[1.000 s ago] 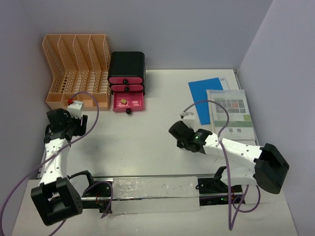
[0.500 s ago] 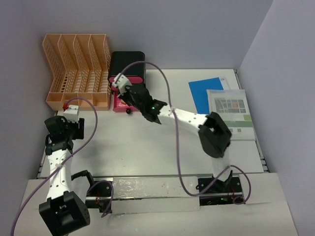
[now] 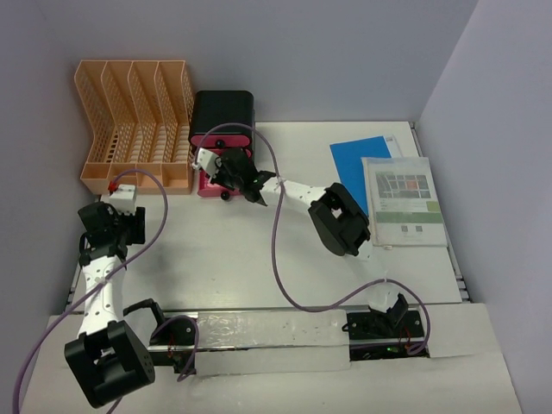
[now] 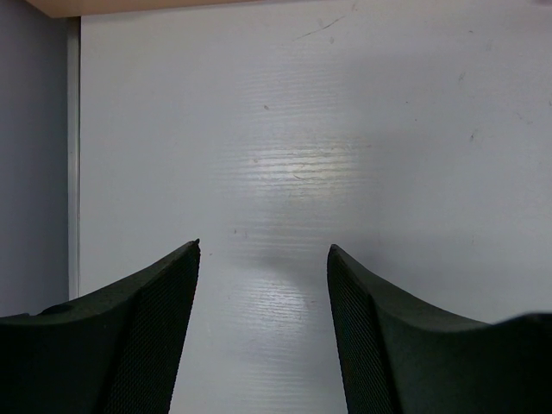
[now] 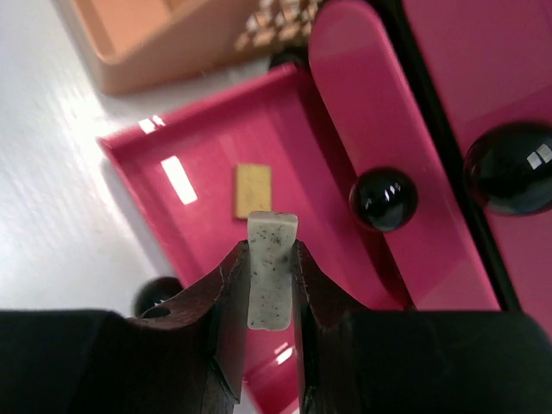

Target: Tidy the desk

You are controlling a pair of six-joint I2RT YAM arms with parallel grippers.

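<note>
1. The worktop [image 3: 259, 250] spans the middle of the top view, under both arms.
2. The right tool [image 5: 272, 250] pinches a speckled grey block [image 5: 272, 226] upright over the open pink drawer [image 5: 203, 216] at 11 o'clock.
3. A yellow chip [image 5: 253, 191] lies in that drawer.
4. The left tool [image 4: 263, 259] gapes wide over the worktop at 9 o'clock.

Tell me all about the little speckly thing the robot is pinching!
It is a small block, pale grey-white with tiny dark speckles, flat-faced with squarish corners; maybe an eraser, but I cannot be sure. The right gripper pinches it on two sides, and its end sticks out past the fingertips. It is held over the open pink drawer, and only the fingers seem to touch it. A small tan piece lies in the drawer beyond it.
</note>
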